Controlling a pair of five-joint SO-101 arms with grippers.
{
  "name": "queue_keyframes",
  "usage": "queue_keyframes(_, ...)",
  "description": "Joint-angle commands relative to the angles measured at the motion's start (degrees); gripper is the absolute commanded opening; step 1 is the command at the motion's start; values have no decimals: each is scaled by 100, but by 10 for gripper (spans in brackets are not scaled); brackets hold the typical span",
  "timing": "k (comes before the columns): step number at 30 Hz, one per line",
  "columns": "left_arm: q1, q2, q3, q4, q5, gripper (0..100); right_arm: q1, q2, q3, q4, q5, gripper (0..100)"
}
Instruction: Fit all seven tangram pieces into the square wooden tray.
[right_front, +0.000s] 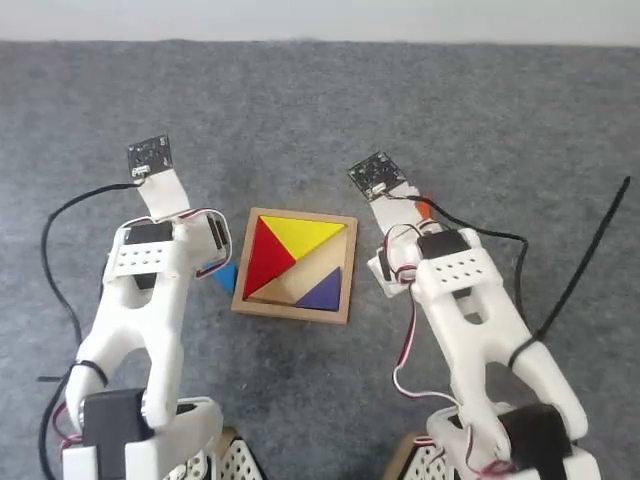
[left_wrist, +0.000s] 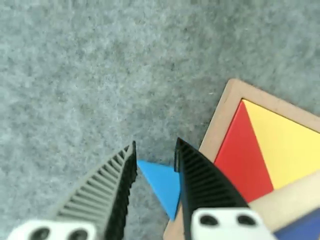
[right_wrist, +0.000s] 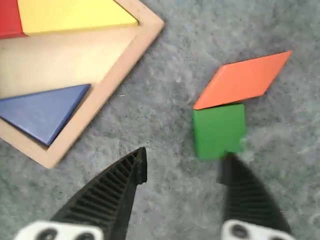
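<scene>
Left gripper (left_wrist: 156, 150) hangs partly open, jaws astride the flat light-blue wooden triangle (left_wrist: 161, 182). It lies on the grey carpet (left_wrist: 100, 75), just beside the square wooden tray (left_wrist: 220, 115). It looks thin, stiff, light and smooth-painted, so I'd pinch low across its straight edges or it may skid. My right gripper (right_wrist: 184, 157) gapes wide. The green wooden square (right_wrist: 218, 131) sits just ahead, by one finger, touching the orange parallelogram (right_wrist: 242, 80) beyond.

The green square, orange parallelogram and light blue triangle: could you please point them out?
green square (right_wrist: 219, 131), right wrist view, centre of top face.
orange parallelogram (right_wrist: 243, 80), right wrist view, centre of top face.
light blue triangle (left_wrist: 162, 185), left wrist view, middle of visible part.
</scene>
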Motion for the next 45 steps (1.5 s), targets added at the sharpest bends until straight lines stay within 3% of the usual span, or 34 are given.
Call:
queue_keyframes(1,18,-246,-40,-97,-62,128,145,497,-352,-418,396,308)
queue_keyframes(10,26,-246,-31,-97,-79,127,514,1956,-1222,-558,1011,306)
queue_keyframes(17,18,-237,-22,-26,-79,126,637,2141,-1257,-602,1292,304)
queue_keyframes(26,26,-237,-22,26,-79,126,778,2149,-1266,-585,1433,122)
queue_keyframes(36,35,-237,-22,26,-88,126,804,2097,-1266,-549,1407,107)
queue_keyframes(42,35,-237,-22,26,-88,126,743,1798,-1609,382,1371,107)
queue_keyframes(45,44,-237,-22,18,-88,126,637,1314,-1705,875,958,107)
